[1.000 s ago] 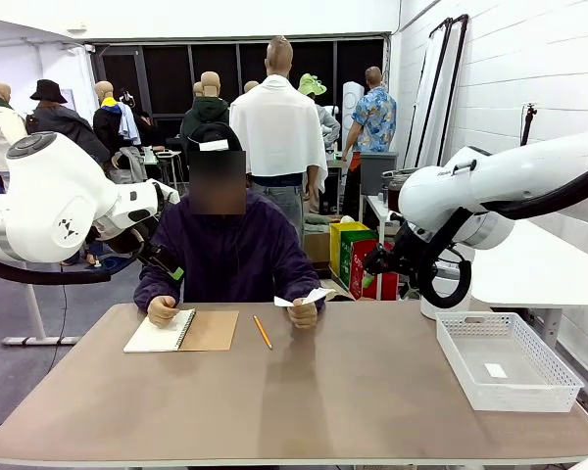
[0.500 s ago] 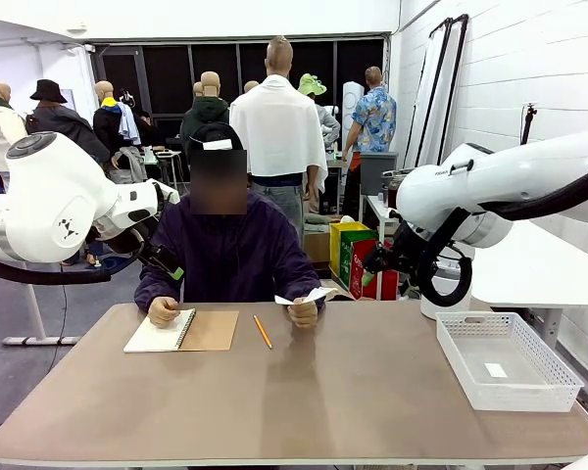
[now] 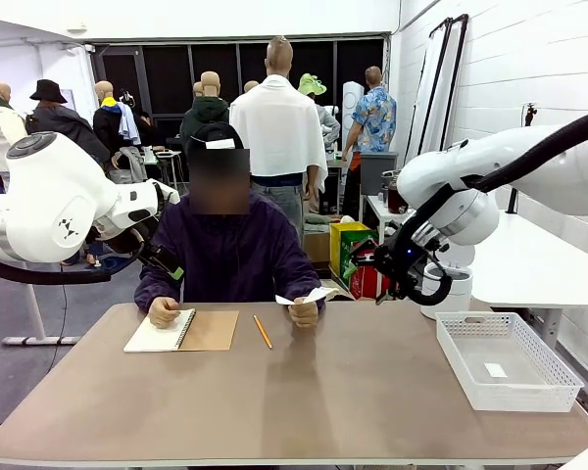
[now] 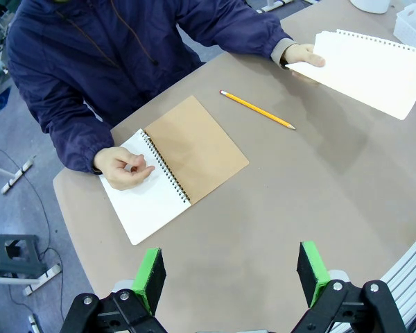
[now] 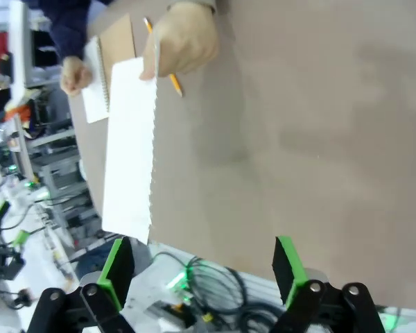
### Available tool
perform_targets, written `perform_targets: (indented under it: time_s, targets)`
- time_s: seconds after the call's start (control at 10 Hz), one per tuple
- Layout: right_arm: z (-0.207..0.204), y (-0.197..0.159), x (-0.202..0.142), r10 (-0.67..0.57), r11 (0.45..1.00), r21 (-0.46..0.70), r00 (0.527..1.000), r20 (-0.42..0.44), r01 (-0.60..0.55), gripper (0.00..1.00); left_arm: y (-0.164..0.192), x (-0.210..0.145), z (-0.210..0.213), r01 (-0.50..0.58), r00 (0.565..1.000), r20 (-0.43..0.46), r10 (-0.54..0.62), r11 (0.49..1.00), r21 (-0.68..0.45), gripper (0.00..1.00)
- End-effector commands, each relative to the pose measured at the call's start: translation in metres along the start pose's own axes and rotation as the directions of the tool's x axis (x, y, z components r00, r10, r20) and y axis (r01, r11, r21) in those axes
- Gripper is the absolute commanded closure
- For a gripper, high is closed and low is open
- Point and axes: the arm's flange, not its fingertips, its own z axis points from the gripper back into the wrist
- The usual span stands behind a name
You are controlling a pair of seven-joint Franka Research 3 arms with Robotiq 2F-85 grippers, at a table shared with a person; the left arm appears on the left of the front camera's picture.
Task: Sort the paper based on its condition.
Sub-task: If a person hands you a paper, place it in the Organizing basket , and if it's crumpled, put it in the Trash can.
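both empty | left gripper [image 4: 231, 269] hung wide open over the table [image 4: 298, 187] | right gripper [image 5: 202, 258] wide open too | paper [image 4: 371, 66] was up in the person's hand [image 4: 301, 55], near the pencil [image 4: 258, 110]

My brown table [image 3: 353, 401] carries four things. From its middle, an open spiral notebook [image 3: 181, 331] lies at ten o'clock, a yellow pencil [image 3: 263, 332] at eleven, and a white mesh tray [image 3: 514, 398] at three with a white round bin behind it.
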Motion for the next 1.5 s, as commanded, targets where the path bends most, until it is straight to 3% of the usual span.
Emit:
perform_targets:
  time_s: [0.0,0.4,1.0,1.1,1.2,1.3,1.4]
  targets:
    - [-0.009,-0.003,0.018,-0.115,0.988,0.096,0.989,-0.091,0.124,0.0,0.001,0.002,0.0,-0.001,1.0,0.005,0.001,1.0,-0.001,0.0]
    - [-0.041,-0.006,0.046,-0.203,0.933,0.239,0.942,-0.269,0.27,0.0,0.001,0.002,0.0,-0.001,1.0,0.005,0.001,1.0,-0.001,0.0]
    - [-0.082,-0.002,0.072,-0.221,0.929,0.226,0.929,-0.296,0.293,0.0,0.001,0.002,0.0,-0.001,1.0,0.005,0.001,1.0,-0.001,0.0]
    - [-0.086,-0.002,0.077,-0.231,0.928,0.222,0.931,-0.284,0.298,0.11,0.001,0.002,0.0,-0.001,1.0,0.005,0.001,1.0,-0.001,0.0]
    - [-0.089,-0.003,0.08,-0.244,0.922,0.228,0.927,-0.285,0.313,0.31,0.001,0.002,0.0,-0.001,1.0,0.005,0.001,1.0,-0.001,0.0]
    - [-0.094,-0.003,0.083,-0.25,0.922,0.219,0.923,-0.293,0.319,0.31,0.001,0.002,0.0,-0.001,1.0,0.005,0.001,1.0,-0.001,0.0]
    - [-0.096,-0.003,0.082,-0.254,0.923,0.213,0.923,-0.29,0.321,0.5,0.001,0.002,0.0,-0.001,1.0,0.005,0.001,1.0,-0.001,0.0]
